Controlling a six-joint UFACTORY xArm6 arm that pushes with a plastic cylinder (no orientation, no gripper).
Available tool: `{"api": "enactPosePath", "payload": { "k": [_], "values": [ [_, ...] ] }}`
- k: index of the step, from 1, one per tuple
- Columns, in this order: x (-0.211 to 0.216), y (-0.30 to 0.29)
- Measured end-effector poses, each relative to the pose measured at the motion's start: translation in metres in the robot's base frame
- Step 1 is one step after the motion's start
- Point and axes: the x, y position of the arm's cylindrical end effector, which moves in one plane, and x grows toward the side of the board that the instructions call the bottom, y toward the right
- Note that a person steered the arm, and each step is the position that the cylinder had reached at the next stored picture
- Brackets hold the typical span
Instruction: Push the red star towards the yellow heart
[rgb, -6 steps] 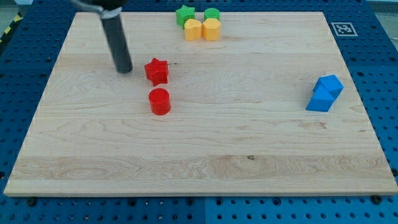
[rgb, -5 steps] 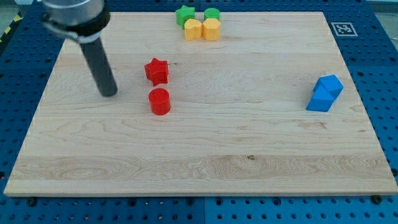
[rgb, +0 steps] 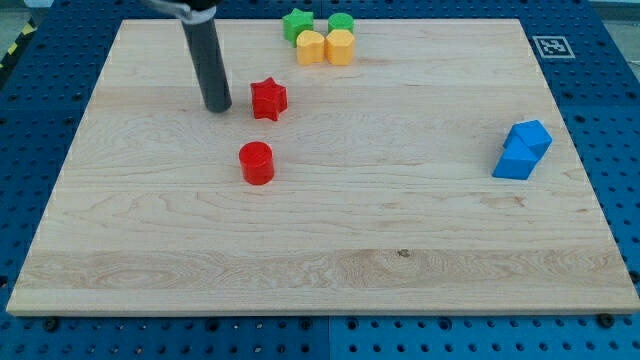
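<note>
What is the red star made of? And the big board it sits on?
The red star looks like plastic: solid, even colour with a smooth, slightly matte surface, though painted wood can't be ruled out. The board looks like pale wood, since grain lines and plank seams run across it, with a smooth finish.

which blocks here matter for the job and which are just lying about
In the job:
red star
yellow heart, top of the view
my tip, just left of the star

Lying about:
red cylinder
yellow hexagon block
green star
green round block
two blue blocks
</note>
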Motion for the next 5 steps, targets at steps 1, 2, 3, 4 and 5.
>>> {"api": "enactPosePath", "payload": {
  "k": [1,2,3,4,5],
  "values": [
    [0.011,0.028],
    [-0.036,0.060],
    [-0.080,0.058],
    [-0.048,0.053],
    [-0.006,0.065]
  ]
}}
